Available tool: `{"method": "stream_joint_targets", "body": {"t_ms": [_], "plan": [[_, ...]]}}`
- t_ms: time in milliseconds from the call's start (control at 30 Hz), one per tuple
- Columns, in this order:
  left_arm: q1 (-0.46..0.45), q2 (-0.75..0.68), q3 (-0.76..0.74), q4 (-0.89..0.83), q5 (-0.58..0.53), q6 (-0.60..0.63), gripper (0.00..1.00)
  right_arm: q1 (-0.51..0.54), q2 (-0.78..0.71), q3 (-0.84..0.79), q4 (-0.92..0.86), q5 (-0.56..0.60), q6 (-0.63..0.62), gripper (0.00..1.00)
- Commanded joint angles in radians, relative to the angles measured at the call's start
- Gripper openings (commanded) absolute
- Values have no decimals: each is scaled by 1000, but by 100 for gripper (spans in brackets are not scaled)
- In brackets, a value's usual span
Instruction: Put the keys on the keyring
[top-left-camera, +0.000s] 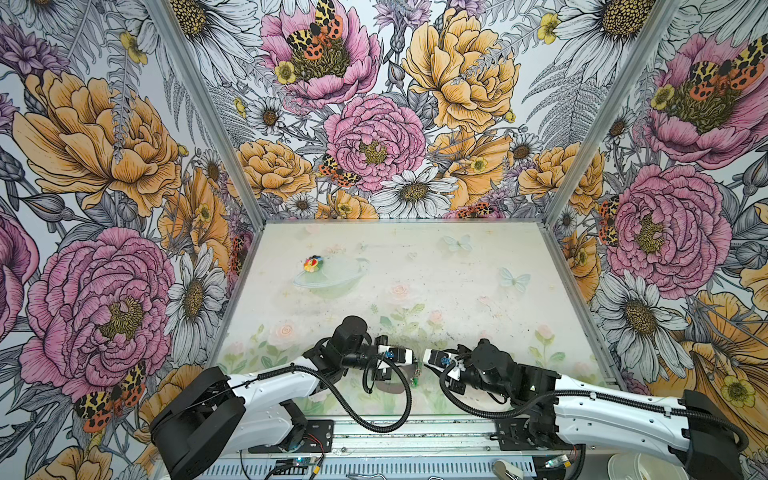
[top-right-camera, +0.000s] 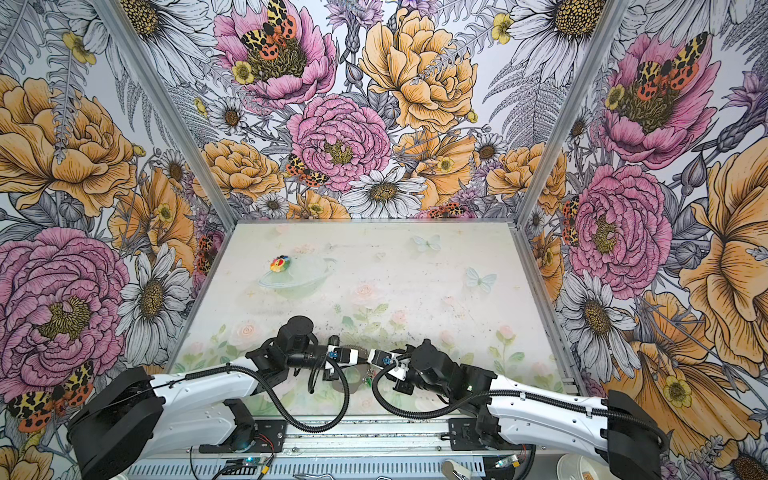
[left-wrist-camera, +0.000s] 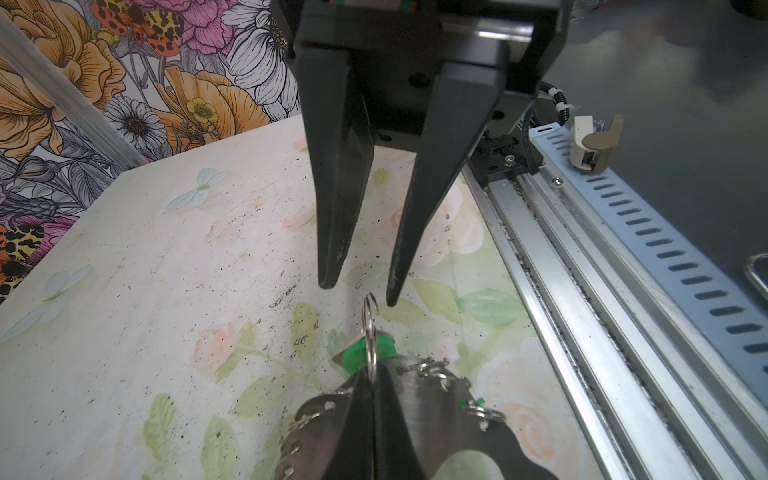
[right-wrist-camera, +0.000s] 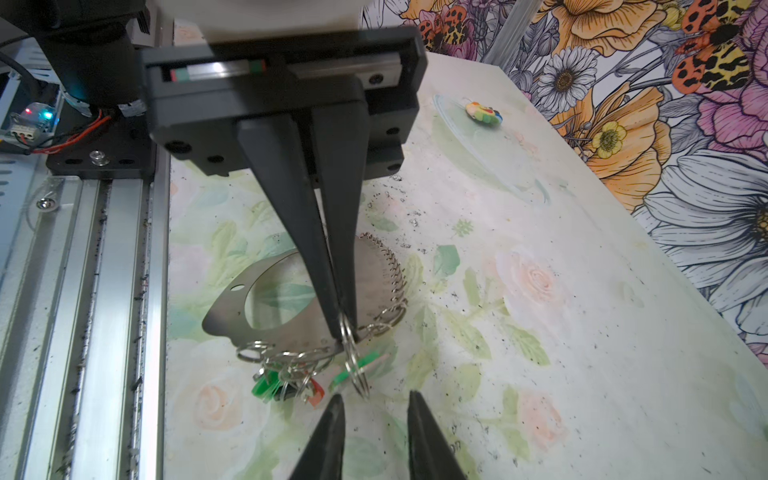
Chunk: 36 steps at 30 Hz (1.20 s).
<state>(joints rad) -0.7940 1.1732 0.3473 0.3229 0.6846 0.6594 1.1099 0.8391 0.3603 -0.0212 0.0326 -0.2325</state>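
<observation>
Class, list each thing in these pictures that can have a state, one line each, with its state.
Left gripper: shut on a silver wire loop.
Right gripper: open, empty, facing that loop.
Flat grey oval metal keyring: tilted, held by that loop.
Green-headed silver key: at the pinched loop.
Second green-headed key: hanging among other loops.
Round multicoloured toy: lying on the table, untouched.

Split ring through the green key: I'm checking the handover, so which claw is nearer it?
Left. The left claw is shut on the split ring, pinching one end. The right claw is open, its tips either side of the ring's free end, not gripping.
</observation>
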Motion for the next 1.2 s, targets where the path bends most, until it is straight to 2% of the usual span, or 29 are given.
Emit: {"method": "stream_joint_targets", "body": {"t_ms": [0, 267, 700, 1167], "plan": [[9, -14, -7, 30, 46, -16, 0, 8, 27, 1, 48, 19, -7, 25], [7, -5, -2, 27, 63, -23, 0, 7, 57, 15, 72, 6, -19, 16], [6, 15, 10, 14, 62, -21, 0, 9, 38, 26, 41, -28, -31, 17], [-2, 31, 22, -3, 84, -15, 0, 8, 74, 52, 37, -62, -49, 4]]}}
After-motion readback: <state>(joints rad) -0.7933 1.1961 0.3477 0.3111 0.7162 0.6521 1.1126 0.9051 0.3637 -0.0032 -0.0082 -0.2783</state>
